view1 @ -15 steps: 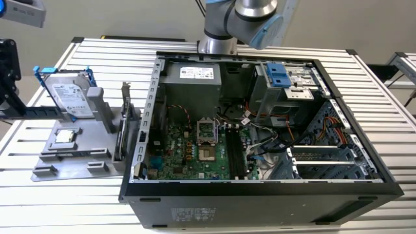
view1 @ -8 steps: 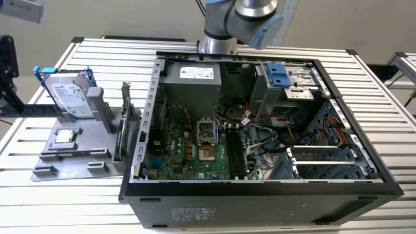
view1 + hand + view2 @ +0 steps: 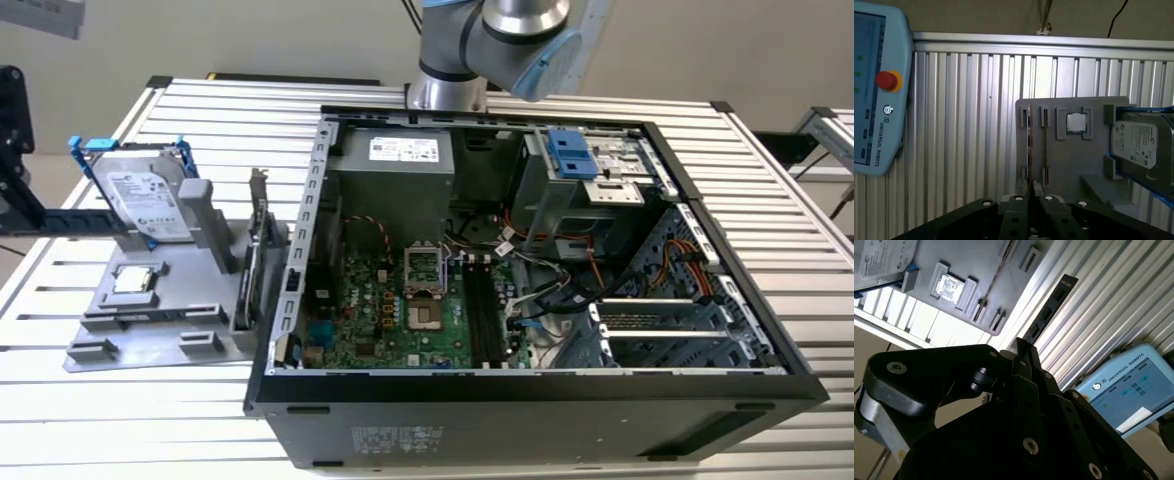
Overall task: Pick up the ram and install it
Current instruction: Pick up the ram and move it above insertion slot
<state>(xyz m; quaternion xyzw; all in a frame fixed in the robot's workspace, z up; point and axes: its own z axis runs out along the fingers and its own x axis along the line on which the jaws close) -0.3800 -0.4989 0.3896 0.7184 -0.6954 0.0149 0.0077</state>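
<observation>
ram (image 3: 1046,310) | clamped in gripper (image 3: 1021,351), long axis straight out from it | slots (image 3: 483,310) 6 o'clock from arm (image 3: 461,50), exterior view

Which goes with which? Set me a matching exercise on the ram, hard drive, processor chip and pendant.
1 ram
2 hard drive
3 processor chip
4 pendant

A in a recess of the grey holder
B light blue, red button
C in a blue frame
D held in the gripper

Pairs: 1-D, 2-C, 3-A, 4-B.
</observation>
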